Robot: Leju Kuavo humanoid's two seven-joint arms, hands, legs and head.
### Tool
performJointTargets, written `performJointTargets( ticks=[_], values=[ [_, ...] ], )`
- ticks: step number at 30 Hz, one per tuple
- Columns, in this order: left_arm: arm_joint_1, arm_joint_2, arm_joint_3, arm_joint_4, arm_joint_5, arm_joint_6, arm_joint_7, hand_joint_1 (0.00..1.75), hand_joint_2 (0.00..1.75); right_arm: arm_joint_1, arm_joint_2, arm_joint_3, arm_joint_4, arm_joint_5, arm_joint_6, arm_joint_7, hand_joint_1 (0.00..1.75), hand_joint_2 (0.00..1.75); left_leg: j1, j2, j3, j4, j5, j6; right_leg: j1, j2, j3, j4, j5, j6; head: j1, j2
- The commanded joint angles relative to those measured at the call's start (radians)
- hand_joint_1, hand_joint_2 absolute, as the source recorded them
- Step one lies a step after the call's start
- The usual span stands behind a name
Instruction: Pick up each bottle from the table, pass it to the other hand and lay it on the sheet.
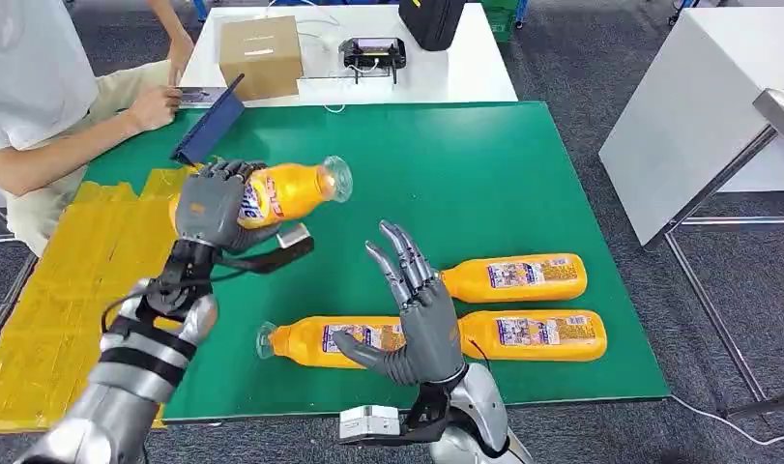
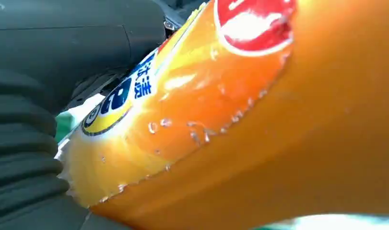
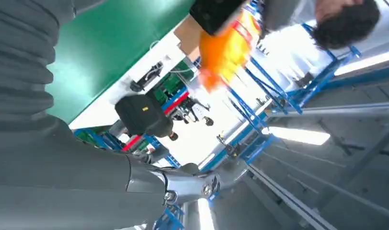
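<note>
The left hand point(image 1: 211, 205) has its fingers wrapped round the body of an orange bottle point(image 1: 289, 191) and holds it lifted off the green table point(image 1: 484, 184), lying roughly level with its clear cap end pointing toward 3 o'clock. In the left wrist view the same bottle point(image 2: 259, 129) sits right against the hand's grey ribbed cover, its blue, yellow and red label turned to the camera. The held bottle hangs over the table's 9 o'clock side, just beside the edge of the yellow sheet point(image 1: 69, 290), which covers the table's left strip from about 9 o'clock down to 7 o'clock. The right hand point(image 1: 417, 314) is raised at about 6 o'clock with its fingers spread apart and pointing up and away; it holds nothing. It stands apart from the left hand and its bottle, which lie toward 10 o'clock from it. Three more orange bottles lie on their sides on the green table: one point(image 1: 315, 338) just behind the right hand's thumb with its cap toward 9 o'clock, one point(image 1: 537, 333) just to the hand's 3 o'clock side, and one point(image 1: 513, 277) beyond that, toward 2 o'clock from the hand. At the table's 10 o'clock corner a person point(image 1: 40, 106) leans in with a hand by a dark tablet point(image 1: 209, 126). Beyond the far edge, at 12 o'clock, a white table point(image 1: 465, 72) carries a cardboard box point(image 1: 262, 56) and a black device point(image 1: 372, 53).
</note>
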Motion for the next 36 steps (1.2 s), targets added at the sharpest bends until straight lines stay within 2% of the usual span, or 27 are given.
performJointTargets(
  ticks=[1,8,13,14,15,16,17,19,23,24,26,27,31,33,35,36],
  values=[
    [-0.307,0.002,-0.111,0.672,-0.016,-0.134,0.204,1.75,1.75,-0.017,-0.022,-0.016,-0.01,0.054,-0.043,0.027,0.0,1.75,0.001,-0.002,0.004,0.0,-0.001,-0.001,0.0,0.002,0.005,-0.001,-0.002,-0.001,0.0,0.0],
    [-0.278,0.021,-0.059,0.756,-0.016,-0.199,0.256,1.75,1.75,-0.049,-0.021,-0.002,0.059,0.086,-0.019,0.068,0.0,1.75,0.001,0.003,0.006,0.0,-0.003,-0.001,0.0,0.007,0.006,-0.001,-0.002,-0.001,0.0,0.0],
    [-0.283,0.018,-0.058,0.756,-0.016,-0.202,0.256,1.75,1.75,-0.05,-0.02,-0.002,0.059,0.087,-0.019,0.069,0.0,1.75,0.001,0.001,0.002,0.0,-0.002,-0.001,0.001,0.004,0.003,0.0,-0.002,-0.001,0.0,0.0],
    [-0.282,0.018,-0.057,0.757,-0.017,-0.209,0.256,1.75,1.75,-0.049,-0.022,-0.001,0.059,0.088,-0.017,0.071,0.0,1.75,0.003,0.0,0.007,0.002,-0.005,-0.002,0.002,0.007,0.009,0.0,-0.004,-0.003,0.0,0.0],
    [-0.276,0.018,-0.036,0.762,-0.006,-0.258,0.251,1.75,1.75,-0.055,-0.027,0.006,0.067,0.098,0.01,0.095,0.0,1.75,0.003,-0.001,0.009,0.002,-0.006,-0.002,0.002,0.008,0.011,0.0,-0.005,-0.003,0.0,0.0],
    [-0.273,0.021,-0.038,0.768,-0.004,-0.257,0.25,1.75,1.75,-0.057,-0.028,0.008,0.071,0.103,0.015,0.102,0.0,1.75,0.002,0.0,0.003,0.002,-0.004,-0.001,0.001,0.005,0.005,0.0,-0.003,-0.002,0.0,0.0],
    [-0.26,0.024,-0.032,0.767,-0.008,-0.268,0.248,1.75,1.75,-0.065,-0.028,0.01,0.09,0.113,0.025,0.113,0.0,1.75,0.003,0.0,0.007,0.003,-0.006,-0.002,0.002,0.008,0.009,0.0,-0.005,-0.003,0.0,0.0],
    [-0.244,0.024,-0.007,0.766,-0.014,-0.286,0.236,1.75,1.75,-0.073,-0.027,0.009,0.113,0.126,0.047,0.136,0.0,1.75,0.001,0.002,0.005,-0.001,-0.003,-0.001,0.0,0.007,0.006,-0.002,-0.002,-0.001,0.0,0.0],
    [-0.196,0.021,0.016,0.743,-0.007,-0.298,0.197,1.75,1.75,-0.121,-0.036,-0.001,0.223,0.251,0.196,0.301,0.0,1.75,0.001,0.003,0.006,-0.001,-0.003,-0.001,0.0,0.008,0.007,-0.002,-0.002,-0.002,0.0,0.0],
    [-0.191,0.021,0.02,0.736,-0.004,-0.28,0.187,0.0,1.75,-0.135,-0.037,0.0,0.253,0.264,0.223,0.32,0.0,1.75,0.001,0.002,0.003,-0.002,-0.002,-0.001,0.0,0.005,0.005,-0.002,-0.001,-0.001,0.0,0.0],
    [-0.175,0.019,0.019,0.703,0.001,-0.184,0.144,0.0,1.75,-0.168,-0.048,0.014,0.306,0.29,0.28,0.344,0.0,1.75,0.002,0.003,0.007,-0.001,-0.004,-0.001,0.001,0.008,0.009,-0.002,-0.002,-0.002,0.0,0.0],
    [-0.177,0.013,0.02,0.704,0.0,-0.179,0.143,0.0,1.75,-0.173,-0.054,0.015,0.312,0.291,0.29,0.344,0.0,1.75,0.001,0.002,0.002,-0.001,-0.001,-0.001,0.0,0.004,0.003,-0.001,-0.001,-0.001,0.0,0.0],
    [-0.173,0.001,0.047,0.701,0.023,-0.177,0.113,0.0,1.75,-0.213,-0.065,0.039,0.384,0.298,0.386,0.367,0.0,1.75,0.002,0.001,0.005,0.0,-0.003,-0.001,0.001,0.007,0.007,-0.002,-0.002,-0.002,0.0,0.0],
    [-0.172,0.003,0.05,0.702,0.025,-0.175,0.107,0.0,1.75,-0.218,-0.062,0.041,0.403,0.294,0.387,0.364,0.0,1.75,0.002,0.0,0.005,0.0,-0.003,-0.001,0.001,0.005,0.007,-0.001,-0.002,-0.001,0.0,0.0],
    [-0.16,-0.016,0.102,0.678,0.096,-0.113,0.03,0.0,1.75,-0.227,-0.068,0.049,0.434,0.295,0.416,0.38,0.0,1.75,0.002,0.001,0.005,0.0,-0.003,-0.001,0.001,0.007,0.007,-0.001,-0.002,-0.002,-0.001,0.0],
    [-0.137,-0.031,0.137,0.631,0.152,0.039,-0.051,0.0,1.75,-0.224,-0.076,0.05,0.444,0.298,0.428,0.398,0.0,1.75,0.001,0.0,0.004,0.0,-0.002,-0.001,0.0,0.005,0.006,-0.002,-0.002,-0.001,0.0,0.0]
  ],
)
